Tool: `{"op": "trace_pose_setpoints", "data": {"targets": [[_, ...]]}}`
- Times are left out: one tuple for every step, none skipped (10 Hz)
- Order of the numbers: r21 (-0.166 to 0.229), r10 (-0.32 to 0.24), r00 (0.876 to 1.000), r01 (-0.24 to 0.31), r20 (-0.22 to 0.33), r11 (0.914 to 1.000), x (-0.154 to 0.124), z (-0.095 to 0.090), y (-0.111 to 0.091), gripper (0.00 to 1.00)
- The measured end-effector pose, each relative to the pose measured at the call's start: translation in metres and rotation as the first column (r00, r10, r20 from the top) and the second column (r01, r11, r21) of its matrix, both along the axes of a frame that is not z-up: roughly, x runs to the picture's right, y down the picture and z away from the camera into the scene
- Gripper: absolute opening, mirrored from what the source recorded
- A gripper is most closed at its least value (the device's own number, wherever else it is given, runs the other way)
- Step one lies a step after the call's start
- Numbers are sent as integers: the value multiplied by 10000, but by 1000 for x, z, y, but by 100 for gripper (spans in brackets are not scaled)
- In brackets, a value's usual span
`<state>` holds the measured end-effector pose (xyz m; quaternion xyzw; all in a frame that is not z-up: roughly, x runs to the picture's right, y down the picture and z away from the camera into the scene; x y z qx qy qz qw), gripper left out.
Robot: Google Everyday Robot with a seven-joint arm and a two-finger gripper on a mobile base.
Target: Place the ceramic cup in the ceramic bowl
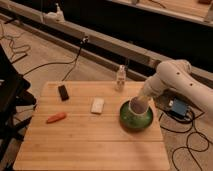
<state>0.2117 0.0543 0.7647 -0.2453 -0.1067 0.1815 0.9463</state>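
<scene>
The green ceramic bowl [126, 120] with a dark rim sits at the right side of the wooden table [90, 145]. The white ceramic cup [137, 107] hangs over the bowl's middle, low, at or just inside its rim; whether it touches the bowl I cannot tell. My gripper [142, 99] comes down from the white arm [172, 80] on the right and is shut on the cup's far side.
A small clear bottle [120, 78] stands at the table's back edge behind the bowl. A white block [97, 105], a black block [63, 92] and an orange carrot-like item [56, 118] lie to the left. A blue box [177, 108] and cables lie on the floor at right.
</scene>
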Motion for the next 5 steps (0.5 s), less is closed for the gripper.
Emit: {"op": "trace_pose_setpoints", "data": {"targets": [[-112, 227, 9997, -228, -77, 9997, 4, 7, 3, 0], [-300, 362, 9992, -368, -190, 9989, 8, 14, 8, 1], [-546, 488, 9983, -505, -312, 9972, 13, 22, 17, 8], [-772, 564, 9976, -594, -403, 9952, 17, 27, 25, 18], [-947, 611, 9972, -649, -432, 9934, 19, 31, 31, 26]]}}
